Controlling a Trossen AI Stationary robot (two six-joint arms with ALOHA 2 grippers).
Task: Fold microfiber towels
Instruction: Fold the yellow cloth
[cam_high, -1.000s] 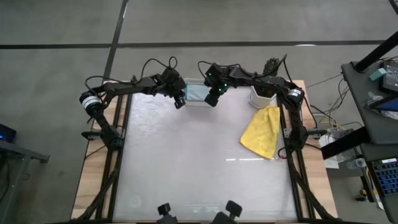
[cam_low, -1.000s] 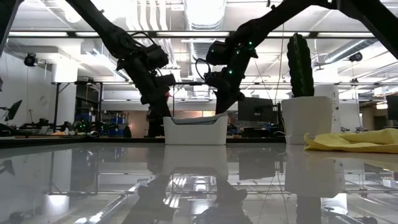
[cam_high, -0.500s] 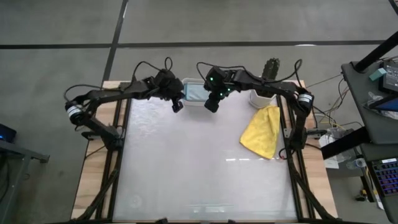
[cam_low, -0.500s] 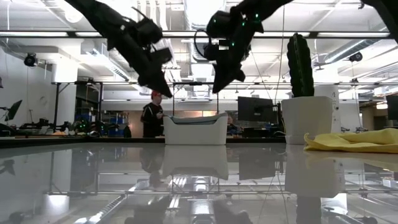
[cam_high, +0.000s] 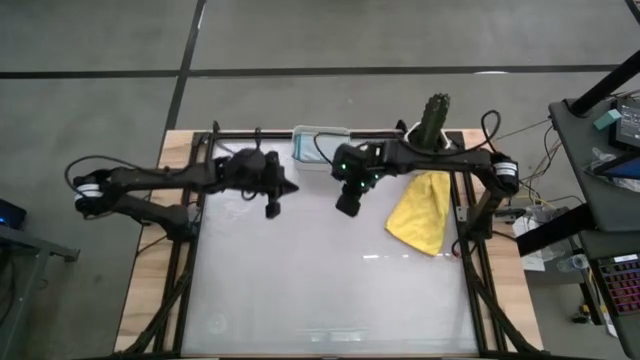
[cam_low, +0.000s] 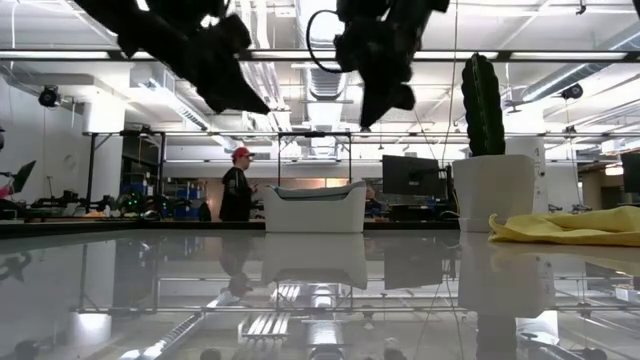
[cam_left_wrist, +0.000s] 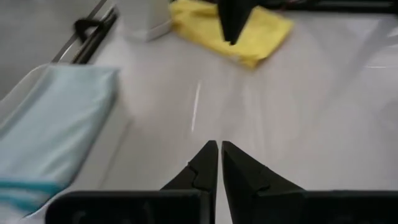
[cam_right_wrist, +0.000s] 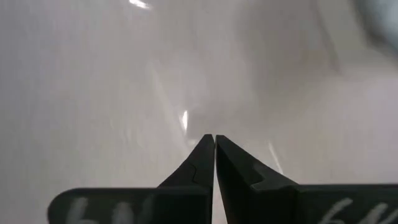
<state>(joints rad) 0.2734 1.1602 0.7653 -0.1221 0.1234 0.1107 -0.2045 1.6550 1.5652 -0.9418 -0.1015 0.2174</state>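
Two microfiber towels are on view. Item one, a yellow towel (cam_high: 420, 211), lies loosely crumpled on the bare white table (cam_high: 320, 280) near its right edge, just beside a white pot (cam_low: 493, 192) holding a cactus (cam_low: 482, 92). Item two, a pale blue-grey towel (cam_left_wrist: 53, 134), lies flat and folded inside the white tub (cam_high: 318, 143) at the far edge of the table. Both are judged light, limp and non-fragile; the pile is likely to grip the pads well, while the glossy table may let the cloth slide when pushed. The yellow towel is best taken by a corner or a free hem, one per gripper, so that it can be lifted and drawn flat; a pinch in the middle would only bunch it. The left gripper (cam_high: 271, 207) is held above the table in front of the tub, jaws clenched on nothing. The right gripper (cam_high: 346, 204) hangs between the tub and the yellow towel, jaws likewise pressed together and empty. Neither touches a towel.
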